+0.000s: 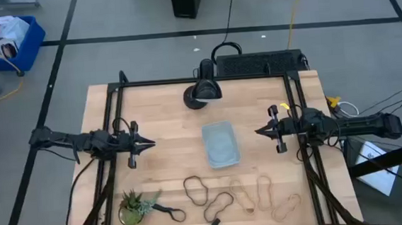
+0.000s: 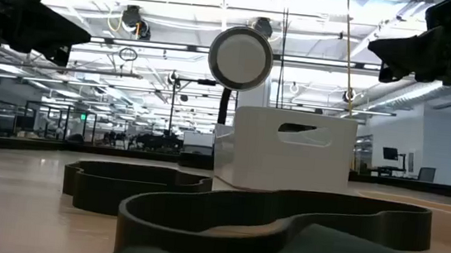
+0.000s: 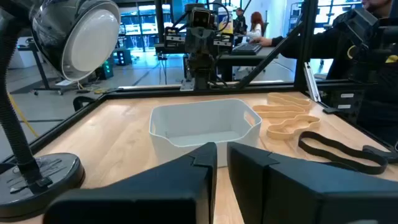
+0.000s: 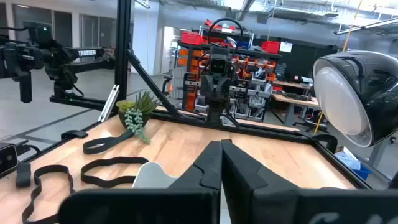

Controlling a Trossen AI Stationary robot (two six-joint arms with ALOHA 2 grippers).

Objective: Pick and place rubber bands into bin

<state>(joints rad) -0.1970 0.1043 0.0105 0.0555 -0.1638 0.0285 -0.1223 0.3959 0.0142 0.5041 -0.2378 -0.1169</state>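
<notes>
The white bin (image 1: 219, 144) stands on the table's middle; it also shows in the left wrist view (image 3: 202, 127) and the low view (image 2: 290, 149). Several rubber bands lie flat near the front edge: black ones (image 1: 196, 189) (image 1: 218, 205) and tan ones (image 1: 242, 195) (image 1: 265, 192) (image 1: 287, 206). Another black band (image 1: 169, 212) lies by the plant. My left gripper (image 1: 151, 142) (image 3: 222, 158) hovers left of the bin, shut but for a thin slit, and empty. My right gripper (image 1: 258, 131) (image 4: 221, 149) hovers right of the bin, shut and empty.
A desk lamp (image 1: 203, 91) stands at the far middle of the table. A small potted plant (image 1: 133, 206) stands at the near left. A black frame (image 1: 199, 79) borders the table. Bare wood (image 1: 166, 115) lies between the grippers and the lamp.
</notes>
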